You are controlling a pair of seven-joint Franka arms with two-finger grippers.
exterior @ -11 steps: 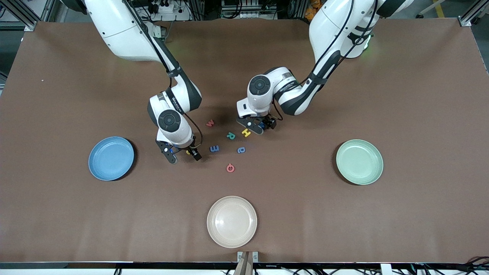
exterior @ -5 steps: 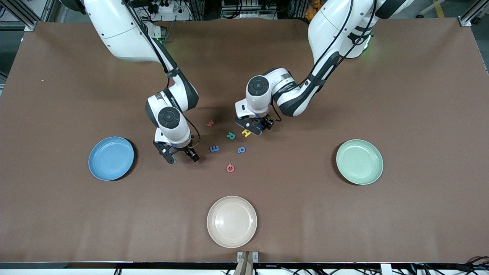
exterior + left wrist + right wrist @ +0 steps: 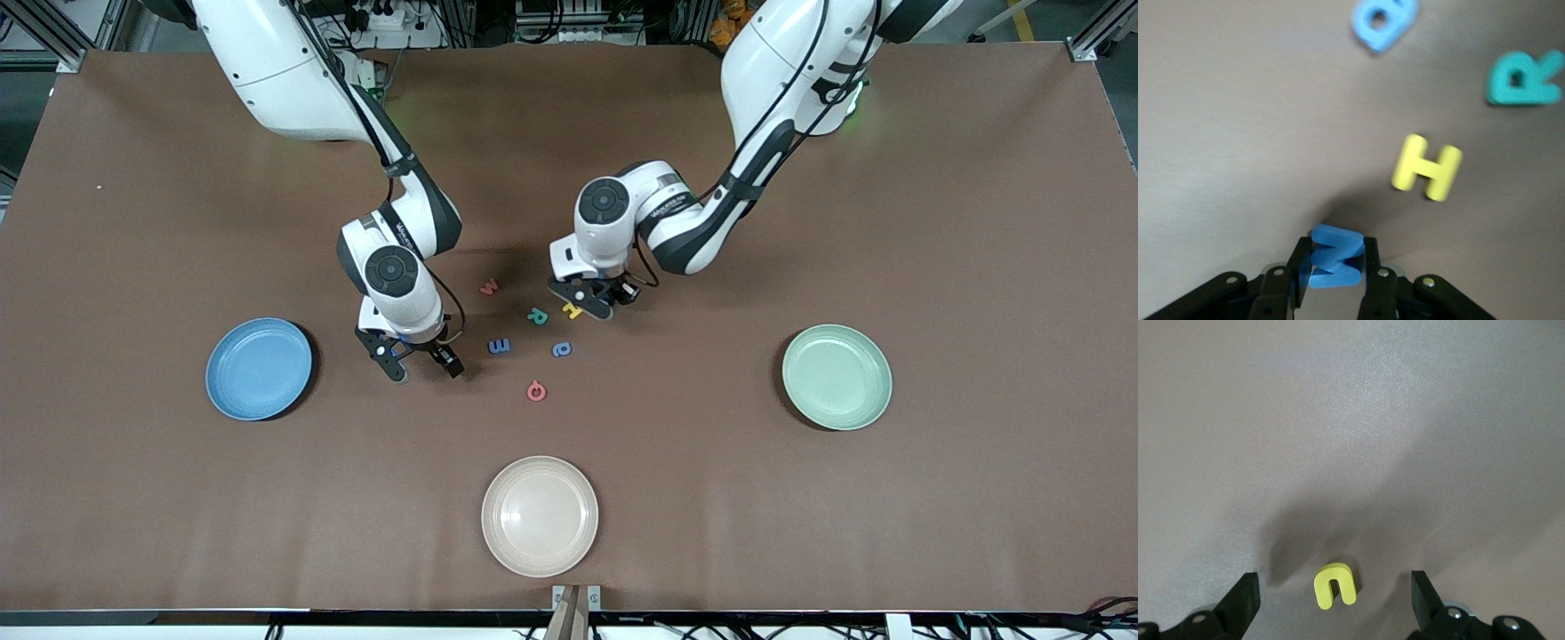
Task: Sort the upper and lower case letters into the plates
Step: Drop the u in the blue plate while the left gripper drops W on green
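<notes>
Your left pincer [image 3: 1335, 267], frame centre, is clamped on the blue W [image 3: 1333, 257], so lift next, then pick a plate w/ care. Right pincer [image 3: 1335, 600] is spread wide over the yellow n [image 3: 1335, 585], centre-left near the blue plate [image 3: 259, 368]; drop & close.

Hidden from the front view under the right gripper [image 3: 418, 360]: the small yellow foam lower-case letter [image 3: 1335, 585]. Likewise mostly hidden under the left gripper [image 3: 603, 299]: the small blue foam letter W [image 3: 1333, 256]. Cut off by the left wrist view's edge and blurred: a light-blue foam letter [image 3: 1383, 23], shape not readable. Cut off there too: the teal foam letter R [image 3: 1527, 78].
</notes>
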